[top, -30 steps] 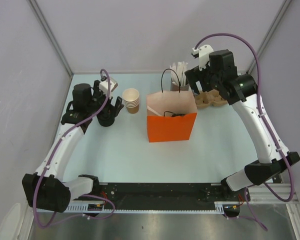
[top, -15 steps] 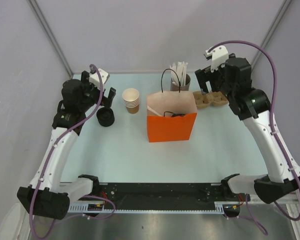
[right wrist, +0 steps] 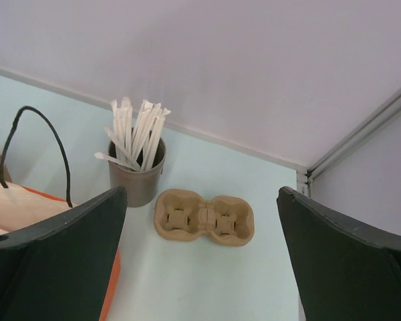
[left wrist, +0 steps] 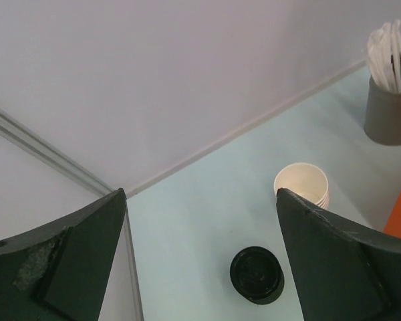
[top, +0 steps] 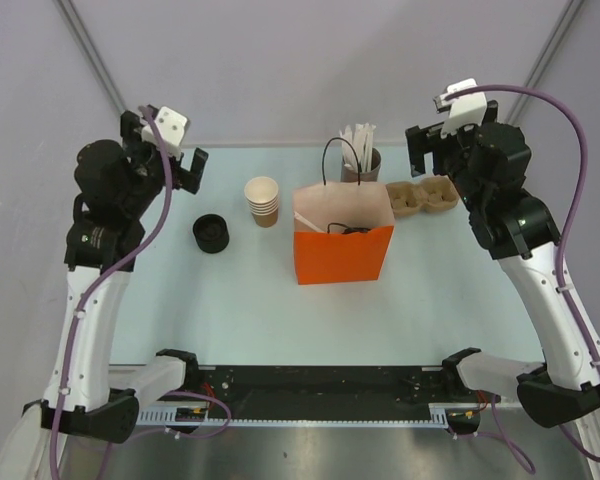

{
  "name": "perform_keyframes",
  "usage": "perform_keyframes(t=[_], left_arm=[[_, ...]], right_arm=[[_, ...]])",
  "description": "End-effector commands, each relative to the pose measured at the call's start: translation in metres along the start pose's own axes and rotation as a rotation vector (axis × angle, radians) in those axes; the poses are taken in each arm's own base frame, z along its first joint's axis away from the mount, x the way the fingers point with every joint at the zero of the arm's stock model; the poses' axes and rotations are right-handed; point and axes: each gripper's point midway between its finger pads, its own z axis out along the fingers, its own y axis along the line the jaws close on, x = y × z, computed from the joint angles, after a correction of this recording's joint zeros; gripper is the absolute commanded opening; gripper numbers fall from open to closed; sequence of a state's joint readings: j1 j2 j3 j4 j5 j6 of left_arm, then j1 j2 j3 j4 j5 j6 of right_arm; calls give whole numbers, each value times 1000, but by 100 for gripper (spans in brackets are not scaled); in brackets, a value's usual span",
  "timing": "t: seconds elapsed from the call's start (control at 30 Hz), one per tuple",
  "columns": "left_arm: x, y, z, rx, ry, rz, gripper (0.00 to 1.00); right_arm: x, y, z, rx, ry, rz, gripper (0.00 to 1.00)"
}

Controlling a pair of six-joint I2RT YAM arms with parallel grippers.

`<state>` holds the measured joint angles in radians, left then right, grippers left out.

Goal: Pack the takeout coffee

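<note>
The lidded takeout coffee cup does not show plainly in any view. The orange paper bag [top: 343, 250] stands open mid-table; a dark curve lies at its front rim, and I cannot tell what it is. The bag's edge shows in the right wrist view [right wrist: 27, 200]. My left gripper [top: 165, 158] is open and empty, raised at the far left, with the stack of black lids [left wrist: 256, 274] well below it. My right gripper [top: 450, 150] is open and empty, raised at the far right above the cardboard cup carrier [right wrist: 204, 217].
A stack of lidless tan cups [top: 263, 200] stands left of the bag, with the black lids [top: 211, 233] further left. A grey holder of white straws [top: 360, 160] stands behind the bag. The cup carrier [top: 420, 197] lies to its right. Walls close in the back and sides.
Both arms have lifted and swung outward. The left gripper moved up and left away from the black lids. The right gripper moved right and up from beside the straws.
</note>
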<state>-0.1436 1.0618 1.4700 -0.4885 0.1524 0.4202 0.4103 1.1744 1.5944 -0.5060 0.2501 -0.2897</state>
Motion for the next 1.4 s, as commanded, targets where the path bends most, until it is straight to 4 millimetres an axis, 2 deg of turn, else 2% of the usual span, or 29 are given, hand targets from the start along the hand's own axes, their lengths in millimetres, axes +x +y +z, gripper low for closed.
perform_keyframes(t=[0.0, 0.03, 0.13, 0.17, 0.23, 0.27, 0.43, 0.57, 0.73, 1.37], left_arm=[[-40, 10, -24, -28, -76, -85, 99], [-51, 14, -31, -38, -95, -99, 99], [-65, 21, -40, -62, -117, -126, 99], [-66, 23, -42, -73, -118, -138, 99], [-66, 28, -44, -99, -112, -146, 99], [-67, 29, -46, -109, -114, -156, 99], [-62, 45, -54, -204, -106, -205, 99], [-64, 56, -63, -256, -115, -216, 100], [-64, 55, -71, -246, -116, -224, 99], [-59, 54, -69, -240, -107, -231, 99]], right_arm=[[-40, -10, -18, 13, -102, 68, 100], [-41, -12, -20, 14, -96, 72, 100], [-57, -22, -36, 34, -119, 89, 100], [-69, -30, -45, 53, -146, 99, 100], [-75, -38, -55, 73, -149, 103, 100], [-85, -43, -64, 82, -174, 110, 100], [-91, -49, -86, 78, -194, 131, 100], [-88, -51, -89, 87, -193, 146, 100], [-83, -57, -86, 126, -187, 147, 100], [-81, -56, -84, 123, -184, 149, 100]])
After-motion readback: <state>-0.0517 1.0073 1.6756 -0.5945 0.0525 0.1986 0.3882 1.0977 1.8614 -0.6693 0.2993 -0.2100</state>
